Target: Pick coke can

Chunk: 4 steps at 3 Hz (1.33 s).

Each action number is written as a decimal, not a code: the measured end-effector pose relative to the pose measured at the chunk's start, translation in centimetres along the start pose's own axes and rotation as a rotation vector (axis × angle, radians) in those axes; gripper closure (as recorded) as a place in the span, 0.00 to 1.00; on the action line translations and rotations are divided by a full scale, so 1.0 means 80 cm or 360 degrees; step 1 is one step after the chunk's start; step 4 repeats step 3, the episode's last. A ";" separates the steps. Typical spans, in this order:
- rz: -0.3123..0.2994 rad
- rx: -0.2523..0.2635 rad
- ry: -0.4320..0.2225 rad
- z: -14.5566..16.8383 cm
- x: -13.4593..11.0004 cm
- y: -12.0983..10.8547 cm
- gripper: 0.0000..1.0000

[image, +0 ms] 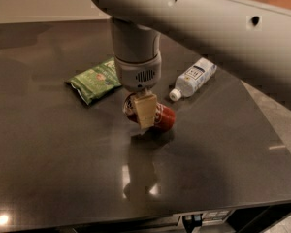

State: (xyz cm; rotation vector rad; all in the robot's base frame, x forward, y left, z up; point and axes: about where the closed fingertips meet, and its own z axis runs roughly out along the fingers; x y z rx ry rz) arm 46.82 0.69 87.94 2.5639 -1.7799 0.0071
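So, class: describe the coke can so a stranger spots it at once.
Start at the dark table and find the robot's hand near its middle. The coke can is at that hand, nearer the camera than the green chip bag and the clear bottle. It is the only red thing there.

One end effector (pixel 143 114) above one table (pixel 48 169); one coke can (pixel 163 118) directly under it, one green chip bag (pixel 94 80) behind-left, one clear bottle (pixel 194 77) behind-right.

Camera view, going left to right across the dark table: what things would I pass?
The green chip bag → the coke can, with the gripper down over it → the clear plastic bottle with a white cap.
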 end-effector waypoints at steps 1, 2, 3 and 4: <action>-0.0001 -0.0025 0.0009 0.012 0.003 0.002 0.15; -0.0002 0.0017 -0.0011 0.012 -0.002 -0.006 0.00; -0.0002 0.0017 -0.0011 0.012 -0.002 -0.006 0.00; -0.0002 0.0017 -0.0011 0.012 -0.002 -0.006 0.00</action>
